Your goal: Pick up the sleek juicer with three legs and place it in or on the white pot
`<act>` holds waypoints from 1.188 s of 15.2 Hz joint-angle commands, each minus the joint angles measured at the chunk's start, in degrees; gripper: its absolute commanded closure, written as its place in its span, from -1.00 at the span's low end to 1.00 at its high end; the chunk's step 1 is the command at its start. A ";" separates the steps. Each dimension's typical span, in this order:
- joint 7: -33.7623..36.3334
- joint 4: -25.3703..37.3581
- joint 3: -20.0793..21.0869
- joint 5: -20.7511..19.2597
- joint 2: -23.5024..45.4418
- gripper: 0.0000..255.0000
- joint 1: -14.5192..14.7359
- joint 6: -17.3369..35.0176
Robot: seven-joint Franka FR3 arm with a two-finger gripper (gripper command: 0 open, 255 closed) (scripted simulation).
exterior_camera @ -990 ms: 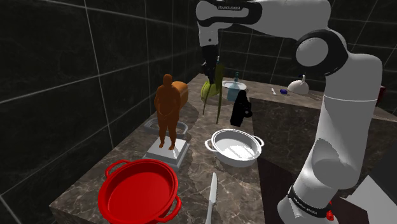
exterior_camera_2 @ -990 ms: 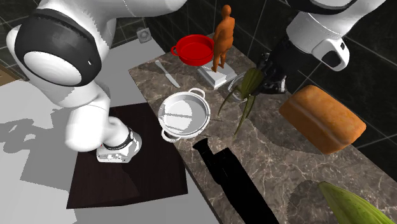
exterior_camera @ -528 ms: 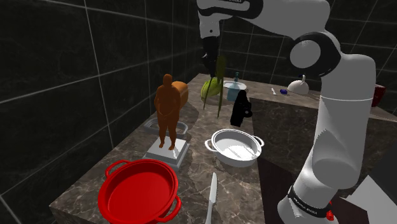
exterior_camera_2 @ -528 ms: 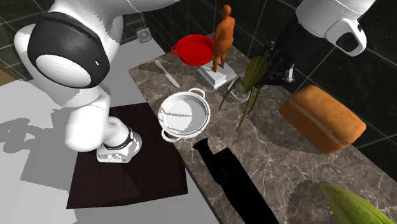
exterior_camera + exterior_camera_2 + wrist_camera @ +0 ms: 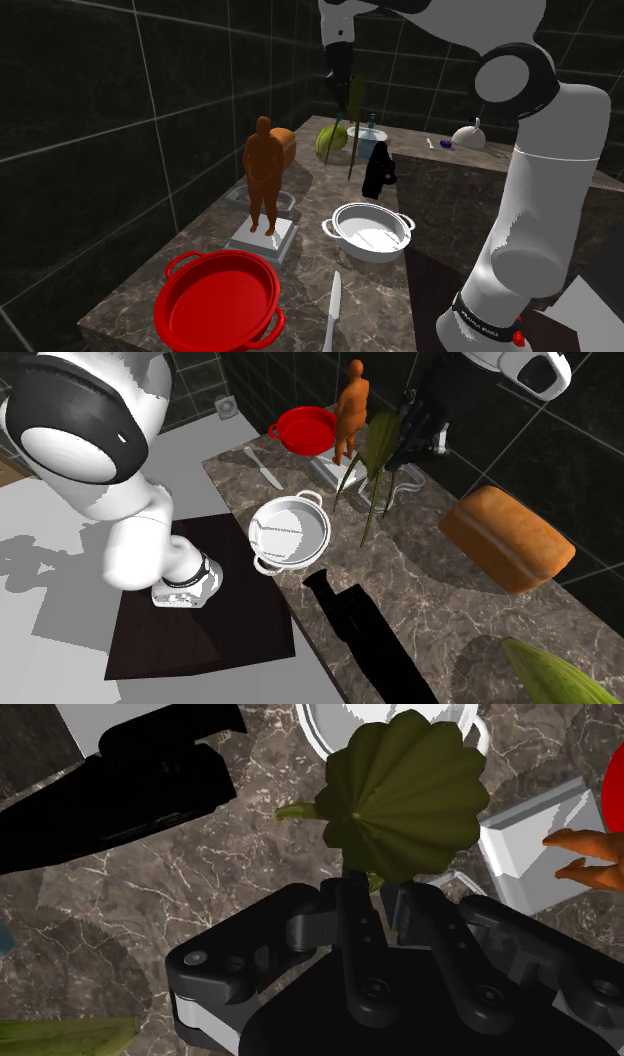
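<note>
**A:** Where is the juicer now?

**B:** The olive-green juicer (image 5: 354, 100) hangs in the air near the white pot (image 5: 366, 252). It is higher than the pot's rim, and its three thin legs point down toward the desk (image 5: 300, 272).

**A:** And the claw?

**B:** The claw (image 5: 385, 901) is clenched on the juicer, close to its ribbed head.

**A:** What else stands near the white pot?

**B:** An orange figurine (image 5: 264, 175) stands on a pale base beside the white pot. A red pot (image 5: 218, 300) is farther from it.
</note>
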 commanded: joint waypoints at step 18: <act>10.77 -30.85 5.45 1.55 -29.88 1.00 4.61 1.35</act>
